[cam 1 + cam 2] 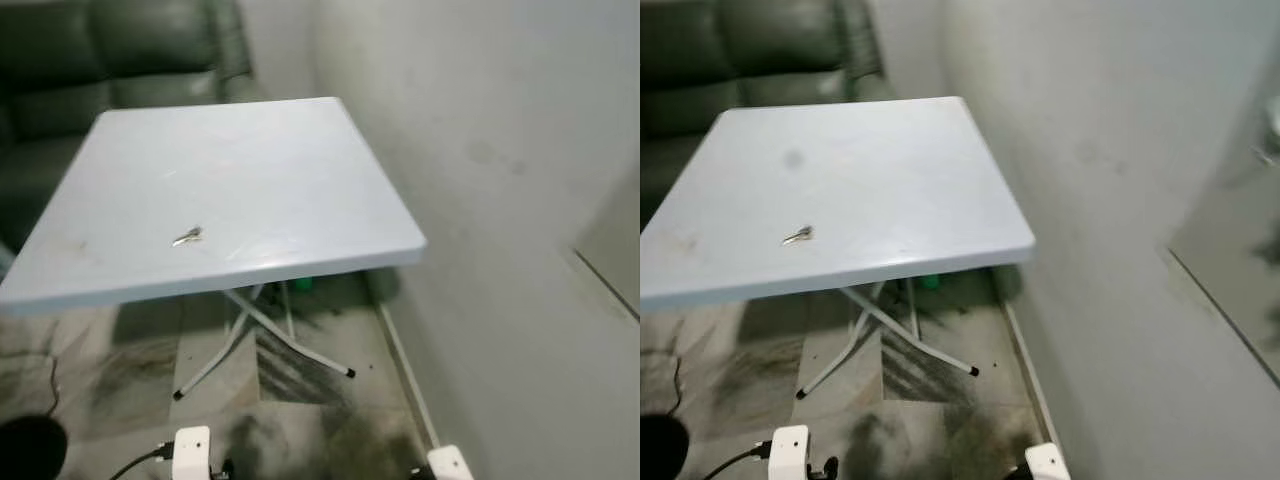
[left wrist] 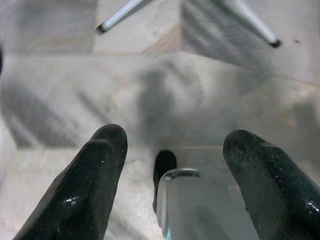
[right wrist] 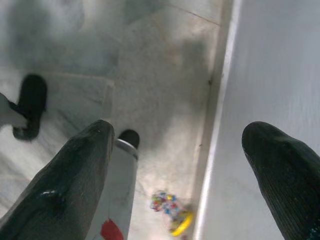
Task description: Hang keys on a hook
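Against the pale wall a square light-blue table is standing on thin folding legs, with a dark sofa sitting behind it. Near the table's front edge, toward the robot's left, the keys are lying flat as a small metal cluster, well apart from both arms. They are likely light, stiff and slippery, lying so low that the fingers will be scraping the tabletop; pinching the ring or the thickest part looks safest. No hook is appearing anywhere yet. Both arms are hanging low over the floor: the left gripper is gaping wide and holding nothing, and the right gripper is spreading equally wide, also empty.
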`<state>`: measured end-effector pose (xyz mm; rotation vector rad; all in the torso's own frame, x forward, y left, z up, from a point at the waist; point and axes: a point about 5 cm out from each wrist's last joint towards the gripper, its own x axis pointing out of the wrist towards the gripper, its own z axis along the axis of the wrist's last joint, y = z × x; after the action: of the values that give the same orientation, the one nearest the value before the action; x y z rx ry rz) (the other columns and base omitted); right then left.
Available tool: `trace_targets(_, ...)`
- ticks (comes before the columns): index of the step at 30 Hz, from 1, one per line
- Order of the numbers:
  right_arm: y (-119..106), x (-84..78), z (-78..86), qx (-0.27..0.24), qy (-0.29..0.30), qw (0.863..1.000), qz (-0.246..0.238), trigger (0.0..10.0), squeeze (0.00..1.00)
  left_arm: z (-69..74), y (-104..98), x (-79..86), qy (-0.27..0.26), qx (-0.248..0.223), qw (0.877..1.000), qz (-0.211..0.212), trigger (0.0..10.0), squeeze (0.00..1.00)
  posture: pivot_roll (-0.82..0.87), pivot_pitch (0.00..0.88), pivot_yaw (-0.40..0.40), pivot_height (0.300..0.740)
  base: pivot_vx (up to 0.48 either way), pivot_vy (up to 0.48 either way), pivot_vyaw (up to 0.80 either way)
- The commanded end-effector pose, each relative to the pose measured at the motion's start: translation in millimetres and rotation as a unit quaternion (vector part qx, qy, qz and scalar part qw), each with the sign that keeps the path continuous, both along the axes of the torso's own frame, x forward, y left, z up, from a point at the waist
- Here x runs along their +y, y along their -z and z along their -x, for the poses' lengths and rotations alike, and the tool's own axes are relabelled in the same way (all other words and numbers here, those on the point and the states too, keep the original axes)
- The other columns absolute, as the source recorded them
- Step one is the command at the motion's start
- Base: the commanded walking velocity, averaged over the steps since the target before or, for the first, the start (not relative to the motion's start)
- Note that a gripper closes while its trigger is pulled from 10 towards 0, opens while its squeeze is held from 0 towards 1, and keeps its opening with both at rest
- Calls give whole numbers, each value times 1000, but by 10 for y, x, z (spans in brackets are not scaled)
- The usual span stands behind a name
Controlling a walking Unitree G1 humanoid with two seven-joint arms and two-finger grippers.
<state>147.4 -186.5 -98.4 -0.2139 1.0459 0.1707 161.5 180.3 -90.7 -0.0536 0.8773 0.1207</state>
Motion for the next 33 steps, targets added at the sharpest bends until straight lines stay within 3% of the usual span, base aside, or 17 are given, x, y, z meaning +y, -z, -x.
trace_targets(1,-12,105,-57,-9,-4,1000,-14,10000,0,51,14,78,-6,9,1000,-4,10000,0,-63,0,-14,740,0,0,800)
trace_targets(9,-11,104,-54,-8,-4,1000,-15,10000,0,51,13,81,-10,7,1000,-1,10000,0,-63,0,-14,740,0,0,800)
trace_targets(12,-12,97,-50,-11,20,999,-29,10000,0,63,18,88,-12,9,1000,0,10000,0,-63,0,-15,740,0,0,0)
trace_targets(33,-5,89,-22,-9,18,999,-37,10000,0,85,24,109,-18,10,1000,9,10000,0,-57,0,-18,740,0,0,0)
